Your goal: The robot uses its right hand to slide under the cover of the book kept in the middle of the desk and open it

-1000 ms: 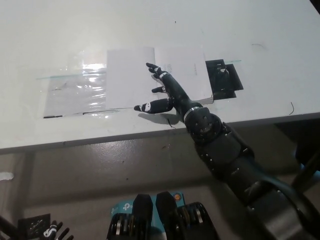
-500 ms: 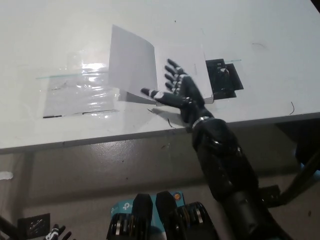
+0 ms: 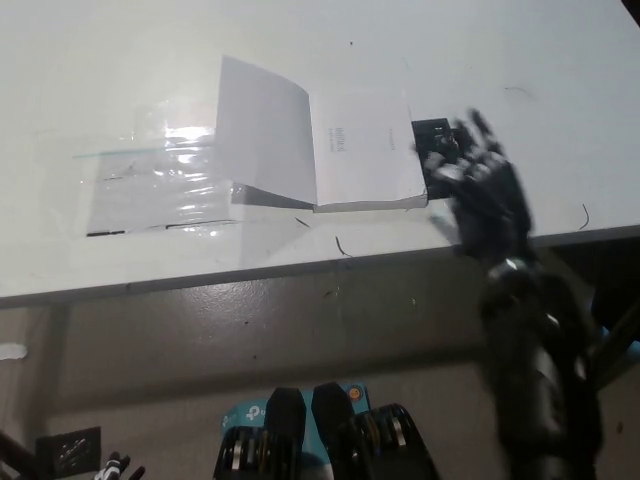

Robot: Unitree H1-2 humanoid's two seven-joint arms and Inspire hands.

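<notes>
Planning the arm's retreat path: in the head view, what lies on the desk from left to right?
Clear shiny plastic sheet → raised white book cover → open white page with small print → black square marker → black right hand, blurred, beside the book.

Book (image 3: 340, 160), centre of frame: matt white paper, its raised cover (image 3: 262, 130) a smooth, unglossed sheet. Clear plastic sheet (image 3: 155, 175), left of centre: glossy, wrinkled, with bright glare patches. Bench (image 3: 120, 60): smooth white surface, faintly scuffed and marked. Right hand (image 3: 480, 185), right of frame: black, hard-looking plastic with a slight sheen, blurred. Floor (image 3: 200, 340), lower frame: dull grey, rough, speckled.
</notes>
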